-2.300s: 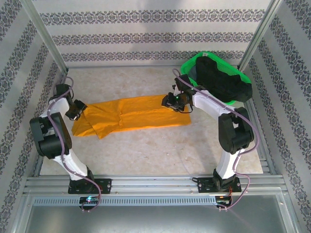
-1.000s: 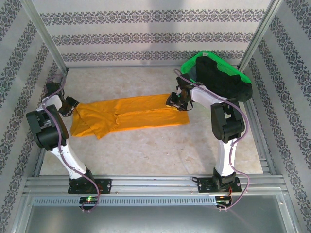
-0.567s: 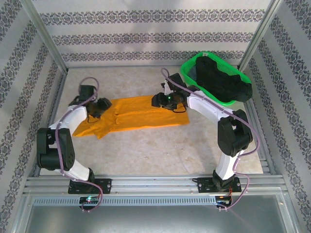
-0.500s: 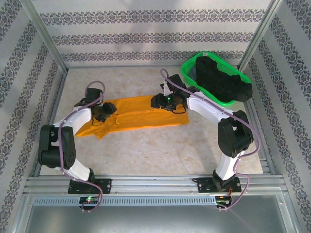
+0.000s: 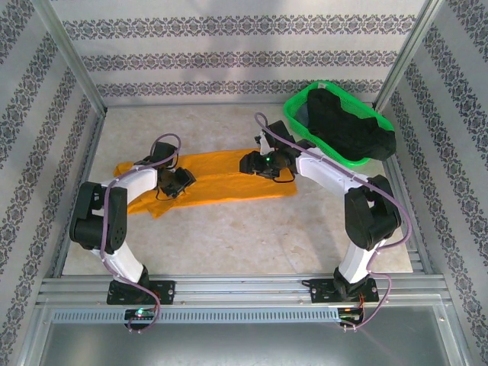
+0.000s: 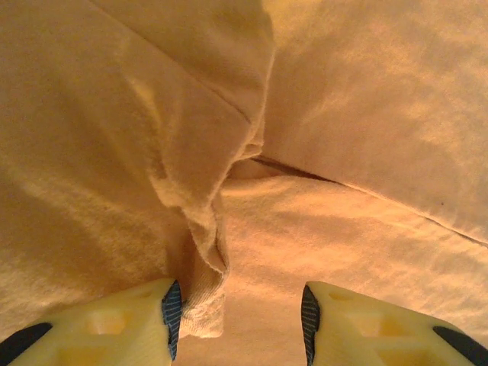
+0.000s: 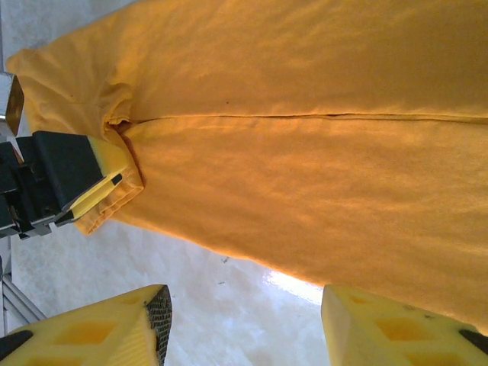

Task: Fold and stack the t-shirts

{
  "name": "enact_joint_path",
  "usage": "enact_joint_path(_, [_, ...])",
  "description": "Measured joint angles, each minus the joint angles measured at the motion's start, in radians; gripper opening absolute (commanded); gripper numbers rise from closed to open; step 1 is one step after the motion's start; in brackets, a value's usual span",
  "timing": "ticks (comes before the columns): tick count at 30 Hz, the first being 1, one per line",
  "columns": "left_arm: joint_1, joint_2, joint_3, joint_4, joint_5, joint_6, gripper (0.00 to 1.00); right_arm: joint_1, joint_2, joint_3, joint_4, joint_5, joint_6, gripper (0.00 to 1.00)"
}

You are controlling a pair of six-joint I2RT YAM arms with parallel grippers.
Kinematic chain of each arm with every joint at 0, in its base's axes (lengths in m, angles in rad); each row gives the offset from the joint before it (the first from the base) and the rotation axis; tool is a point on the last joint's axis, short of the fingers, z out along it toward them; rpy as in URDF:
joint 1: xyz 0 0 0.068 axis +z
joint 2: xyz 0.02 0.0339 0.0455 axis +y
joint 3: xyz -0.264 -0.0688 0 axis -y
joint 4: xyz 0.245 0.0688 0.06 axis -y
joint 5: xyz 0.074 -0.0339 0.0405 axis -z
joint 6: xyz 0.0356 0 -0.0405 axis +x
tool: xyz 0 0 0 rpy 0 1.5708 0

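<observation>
1. Well, my left gripper [image 6: 236,324] is released. Its yellow fingers [image 6: 114,320] stand wide apart, close over the orange t-shirt [image 5: 229,179], and grasp nothing.
2. A raised ridge of cloth runs between those fingers. Its hemmed end lies against the inner pad of the left-hand finger, and flat cloth fills the gap across to the other.
3. Ahead of that gripper a fold line crosses the shirt at a slant, with smoother cloth beyond it.
4. My right gripper [image 7: 244,328] is slack too, jaws far apart. It hangs above the shirt's long edge, with bare table [image 7: 175,282] just ahead of its fingertips.
5. From that gripper the shirt spreads ahead and to the right, crossed by one straight fold line. To the left its hemmed corner ends at my left gripper.
6. Seen from above, the orange t-shirt is a long band under both grippers. One end reaches outward past the left gripper, and the other runs back under my right arm.
7. Open table lies on the near side of both grippers, towards my bases, and again on their far side.
8. The black t-shirt [image 5: 347,130] is heaped in the green basket [image 5: 296,99], behind my right gripper, off the orange shirt's right end.
</observation>
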State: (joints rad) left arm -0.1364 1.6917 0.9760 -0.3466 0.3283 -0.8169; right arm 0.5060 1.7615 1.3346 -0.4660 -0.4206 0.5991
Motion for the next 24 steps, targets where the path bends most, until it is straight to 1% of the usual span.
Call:
enact_joint_path(6, [-0.023,0.008,0.027,0.015,0.005,-0.001,0.45,-0.006,0.000,-0.006,0.002,0.000,0.005,0.54])
enact_joint_path(12, [-0.034,0.072,0.053,0.042,0.027,-0.002,0.44,-0.006,0.000,-0.010,0.008,0.000,0.008,0.54])
enact_joint_path(16, [-0.027,0.047,0.057,0.026,0.025,0.009,0.51,-0.006,-0.001,-0.016,0.037,-0.017,0.007,0.55])
enact_joint_path(18, [-0.009,-0.003,0.056,-0.008,0.008,0.020,0.52,-0.006,-0.001,-0.019,0.056,-0.029,0.007,0.55])
enact_joint_path(20, [0.037,-0.080,0.051,-0.036,-0.016,0.031,0.51,-0.006,-0.002,-0.019,0.074,-0.041,0.007,0.55])
enact_joint_path(21, [0.066,-0.114,0.048,-0.046,-0.027,0.034,0.50,-0.006,-0.002,-0.020,0.083,-0.044,0.008,0.55])
enact_joint_path(24, [0.192,-0.192,0.035,-0.065,-0.061,0.051,0.47,-0.006,-0.005,-0.031,0.116,-0.060,0.019,0.55])
